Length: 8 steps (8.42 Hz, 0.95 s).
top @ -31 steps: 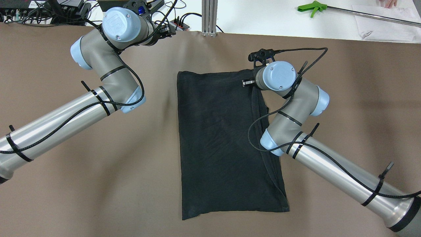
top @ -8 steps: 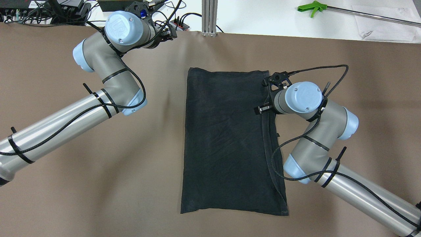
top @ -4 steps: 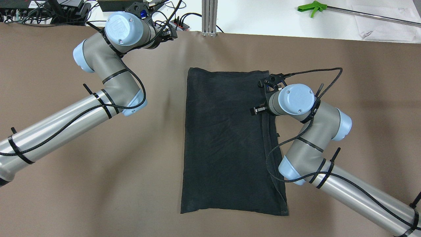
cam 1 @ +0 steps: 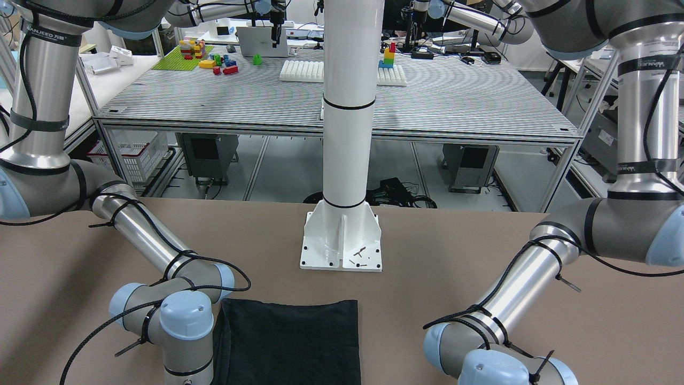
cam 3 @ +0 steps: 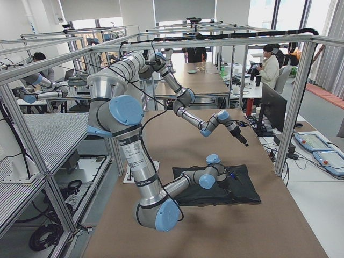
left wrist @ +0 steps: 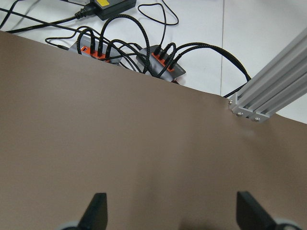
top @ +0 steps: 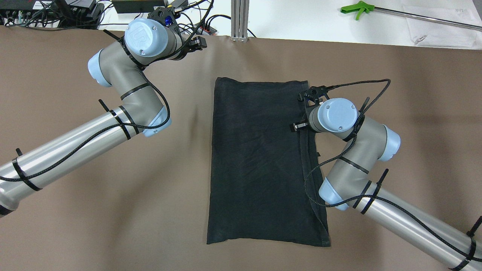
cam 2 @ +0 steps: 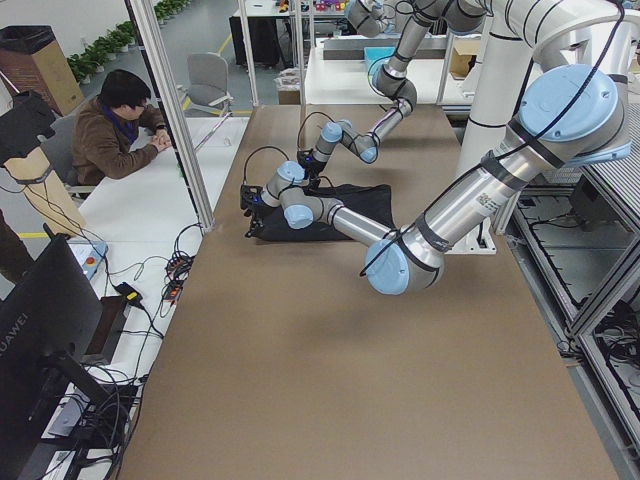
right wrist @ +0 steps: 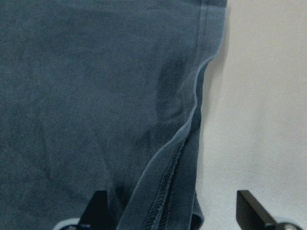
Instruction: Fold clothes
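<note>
The clothes, one black garment (top: 260, 162), lie flat on the brown table as a tall rectangle, with layered folded edges down the right side. My right wrist (top: 333, 114) hovers over the upper part of that right edge and hides part of the gripper from above. In the right wrist view the right gripper (right wrist: 172, 211) is open. The garment's hemmed edge (right wrist: 192, 115) runs between its fingers, and bare table shows to the right. My left gripper (left wrist: 172, 213) is open over bare table near the far edge, well away from the garment (cam 1: 288, 342).
Power strips and cables (left wrist: 158, 64) lie just past the table's far edge beside an aluminium post (top: 240, 19). A green-handled grabber (top: 357, 8) rests on the white bench beyond. The white pillar base (cam 1: 342, 240) stands behind the garment. A person (cam 2: 115, 135) sits at a side desk.
Since the earliest frame the garment's top end has shifted right and my right wrist has come nearer along its right edge. Over the last second the right wrist edged left and the left wrist slightly right.
</note>
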Each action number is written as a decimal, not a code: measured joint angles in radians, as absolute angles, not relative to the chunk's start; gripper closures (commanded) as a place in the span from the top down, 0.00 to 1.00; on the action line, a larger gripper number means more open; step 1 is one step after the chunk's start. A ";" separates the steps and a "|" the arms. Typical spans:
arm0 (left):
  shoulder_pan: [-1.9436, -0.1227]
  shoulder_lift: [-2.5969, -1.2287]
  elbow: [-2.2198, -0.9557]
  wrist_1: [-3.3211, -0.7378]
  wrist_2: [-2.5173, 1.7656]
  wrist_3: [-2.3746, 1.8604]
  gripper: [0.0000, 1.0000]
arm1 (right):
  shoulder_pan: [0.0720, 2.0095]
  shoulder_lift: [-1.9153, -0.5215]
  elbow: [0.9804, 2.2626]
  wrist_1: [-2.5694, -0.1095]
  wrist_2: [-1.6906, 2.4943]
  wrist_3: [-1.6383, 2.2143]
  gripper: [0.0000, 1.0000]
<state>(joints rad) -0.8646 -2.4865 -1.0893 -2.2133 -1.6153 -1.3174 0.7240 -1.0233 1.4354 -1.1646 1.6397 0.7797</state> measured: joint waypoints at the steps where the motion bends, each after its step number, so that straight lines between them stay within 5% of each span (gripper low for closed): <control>1: -0.864 -2.487 -1.090 -2.213 -1.615 -1.316 0.95 | 0.723 -1.023 1.427 -1.162 1.638 0.779 0.94; 8: -0.865 -2.496 -1.086 -2.208 -1.612 -1.306 0.95 | 0.736 -1.047 1.434 -1.159 1.648 0.750 0.94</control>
<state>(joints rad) -0.8654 -2.4956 -1.0864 -2.2076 -1.6123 -1.3056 0.7356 -1.0472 1.4337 -1.1588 1.6485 0.7498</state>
